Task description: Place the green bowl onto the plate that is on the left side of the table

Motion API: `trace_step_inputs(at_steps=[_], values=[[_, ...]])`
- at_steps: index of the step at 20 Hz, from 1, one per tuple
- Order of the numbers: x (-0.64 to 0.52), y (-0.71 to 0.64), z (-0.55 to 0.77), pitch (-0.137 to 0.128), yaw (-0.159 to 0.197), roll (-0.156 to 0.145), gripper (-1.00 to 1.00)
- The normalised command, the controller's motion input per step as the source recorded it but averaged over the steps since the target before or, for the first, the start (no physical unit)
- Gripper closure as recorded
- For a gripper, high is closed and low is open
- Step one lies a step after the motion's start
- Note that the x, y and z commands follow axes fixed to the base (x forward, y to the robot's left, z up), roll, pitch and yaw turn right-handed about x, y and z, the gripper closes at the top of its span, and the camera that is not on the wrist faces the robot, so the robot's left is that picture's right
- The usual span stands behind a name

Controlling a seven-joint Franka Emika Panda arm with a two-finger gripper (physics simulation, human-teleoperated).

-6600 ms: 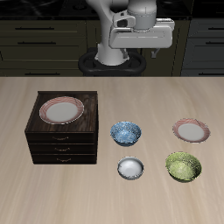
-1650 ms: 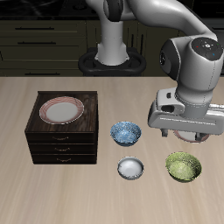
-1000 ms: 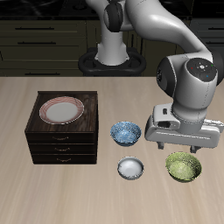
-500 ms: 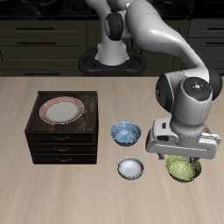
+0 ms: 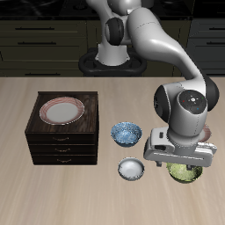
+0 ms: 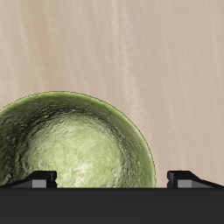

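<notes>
The green bowl (image 5: 186, 174) sits on the table near its front edge, partly covered by my hand. My gripper (image 5: 180, 165) is low over it and open. In the wrist view the green bowl (image 6: 74, 144) fills much of the frame. The gripper (image 6: 114, 179) straddles its rim, with one fingertip (image 6: 39, 179) over the mottled inside and the other (image 6: 188, 179) outside over the table. Nothing is held. The plate with the pinkish-red rim lies just behind the bowl and is hidden by my arm.
A dark drawer cabinet (image 5: 63, 141) stands at the other side of the table with a browner-rimmed plate (image 5: 61, 110) on top. A blue patterned bowl (image 5: 127, 134) and a small white-grey bowl (image 5: 131, 168) sit between the cabinet and the green bowl.
My gripper has come forward over the table and down, from raised at the back of the table to low over the green bowl. The bowls and plates have not moved.
</notes>
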Motion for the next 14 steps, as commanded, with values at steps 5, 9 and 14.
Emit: trace_step_inputs(at_steps=[5,9,14], values=[[-0.02,-0.04,-0.27,0.045,-0.026,0.027,-1.00],[-0.04,-0.07,-0.24,0.023,-0.007,0.018,1.00],[-0.03,-0.10,-0.02,0.006,-0.022,-0.010,1.00]])
